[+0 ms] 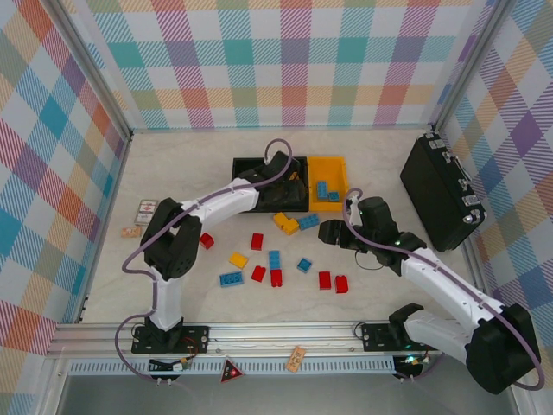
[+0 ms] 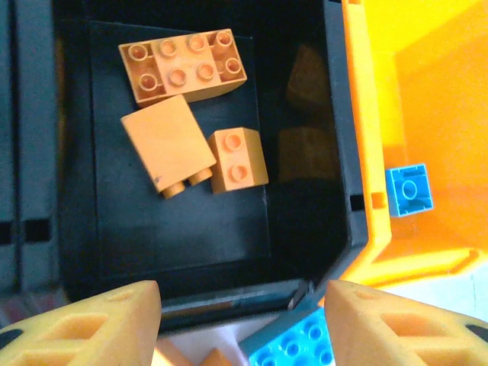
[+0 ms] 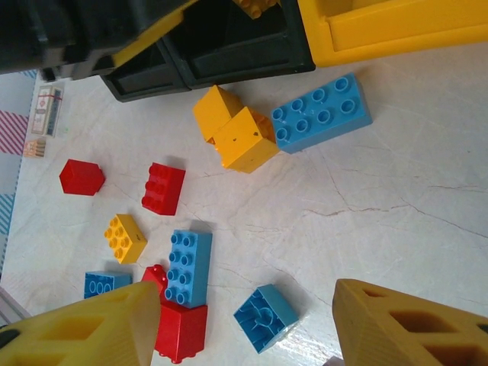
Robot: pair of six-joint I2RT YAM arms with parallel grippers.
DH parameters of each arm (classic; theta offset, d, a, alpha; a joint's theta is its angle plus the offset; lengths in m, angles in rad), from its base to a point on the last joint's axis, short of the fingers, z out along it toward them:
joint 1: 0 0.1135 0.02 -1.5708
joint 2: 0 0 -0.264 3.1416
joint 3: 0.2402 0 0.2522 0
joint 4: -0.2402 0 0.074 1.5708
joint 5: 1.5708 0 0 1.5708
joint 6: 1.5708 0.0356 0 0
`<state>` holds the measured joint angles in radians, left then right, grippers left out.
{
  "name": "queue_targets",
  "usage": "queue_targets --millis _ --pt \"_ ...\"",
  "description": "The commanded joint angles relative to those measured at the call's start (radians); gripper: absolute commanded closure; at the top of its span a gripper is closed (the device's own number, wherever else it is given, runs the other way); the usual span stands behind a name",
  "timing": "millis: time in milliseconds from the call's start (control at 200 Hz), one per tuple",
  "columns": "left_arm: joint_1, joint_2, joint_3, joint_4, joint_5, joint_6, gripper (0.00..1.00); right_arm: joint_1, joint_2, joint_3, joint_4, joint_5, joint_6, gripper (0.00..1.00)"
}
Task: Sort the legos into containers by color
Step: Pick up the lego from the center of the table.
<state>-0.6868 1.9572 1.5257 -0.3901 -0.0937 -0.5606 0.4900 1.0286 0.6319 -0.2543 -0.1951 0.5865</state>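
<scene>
Three studded plastic legos, glossy rectangular bin

Walls: pastel plaid, teal/pink/orange/purple/yellow bands on white. Table: cream with faint marble veining. Black bins x2, plus one yellow-orange bin with blue bricks inside. Left wrist view: black bin interior with three orange-yellow bricks. Loose legos on the table: red, yellow and blue mixed. Right wrist view: several blue, yellow and red bricks. Arms: white with black joints, purple cables. Left gripper and right gripper: yellow-orange tips. Hard case: black, silver latches
</scene>
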Motion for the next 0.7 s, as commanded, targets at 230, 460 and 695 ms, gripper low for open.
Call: queue_targets --millis 230,460,695 --pt "-0.031 -0.115 -0.136 0.036 0.088 0.019 0.41 -0.005 0.031 0.018 0.023 -0.025 -0.026 0.38" --pt "-0.038 -0.096 -0.158 0.046 0.264 0.159 0.39 -0.007 0.001 0.009 -0.02 -0.014 -0.054 0.38" --pt "-0.054 -0.035 -0.104 -0.034 0.233 0.241 0.37 -0.014 -0.038 -0.015 -0.031 -0.004 -0.05 0.38"
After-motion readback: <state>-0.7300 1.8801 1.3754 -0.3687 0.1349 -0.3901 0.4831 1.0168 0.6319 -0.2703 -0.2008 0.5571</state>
